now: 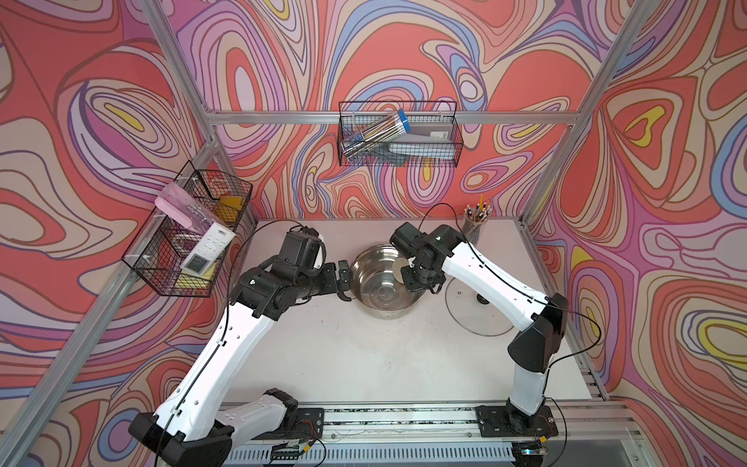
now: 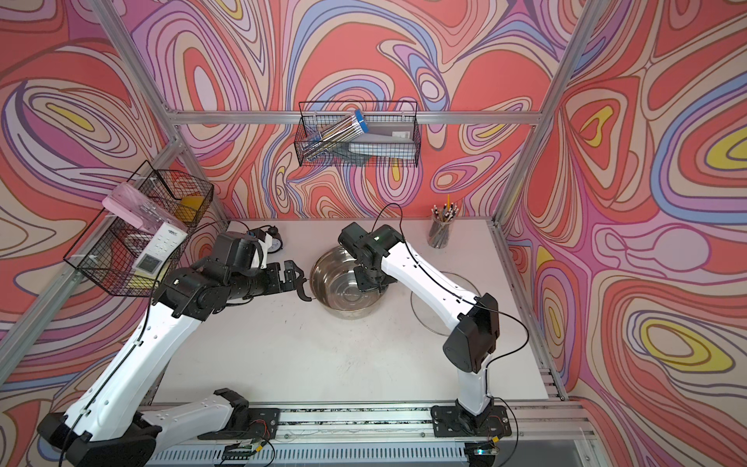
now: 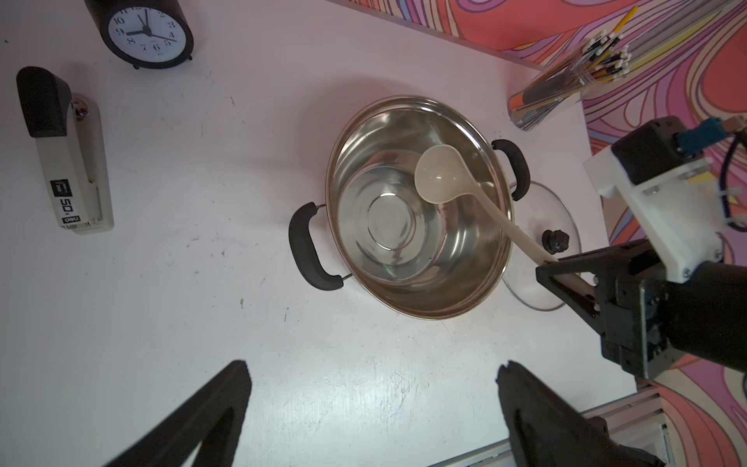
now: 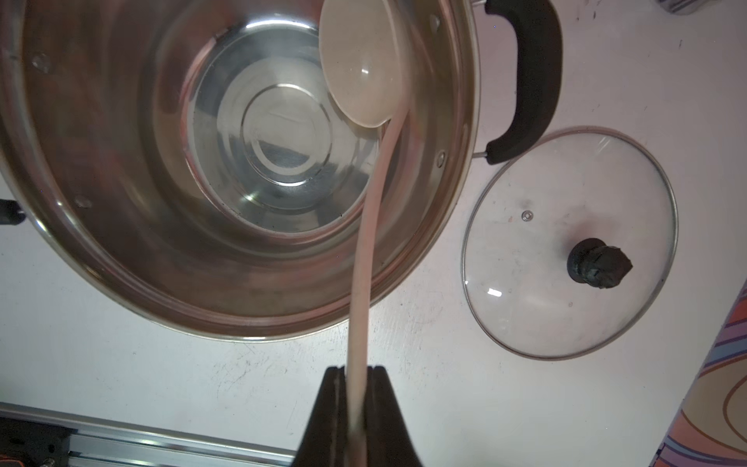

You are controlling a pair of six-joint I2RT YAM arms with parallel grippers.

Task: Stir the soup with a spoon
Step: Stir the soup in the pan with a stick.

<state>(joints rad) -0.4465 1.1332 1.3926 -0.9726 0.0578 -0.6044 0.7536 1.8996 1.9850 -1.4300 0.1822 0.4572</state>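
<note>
A steel pot (image 1: 374,258) (image 2: 335,271) with black handles stands mid-table. Its inside (image 4: 121,202) shows only shiny steel; the soup cannot be made out. My right gripper (image 4: 357,368) (image 1: 416,279) is shut on the slim handle of the cream-white spoon (image 4: 359,68). The spoon's round bowl (image 3: 438,176) hangs inside the pot close to the wall on the right arm's side. My left gripper (image 3: 372,366) (image 1: 345,283) (image 2: 299,283) is open and empty, just outside the pot's left handle (image 3: 307,246).
A glass lid (image 1: 479,307) (image 4: 566,242) lies flat right of the pot. A cup of pencils (image 1: 477,226) stands at the back right. A black clock (image 3: 147,32) and a stapler (image 3: 68,161) sit at the back left. Wire baskets (image 1: 398,133) (image 1: 190,234) hang on the walls.
</note>
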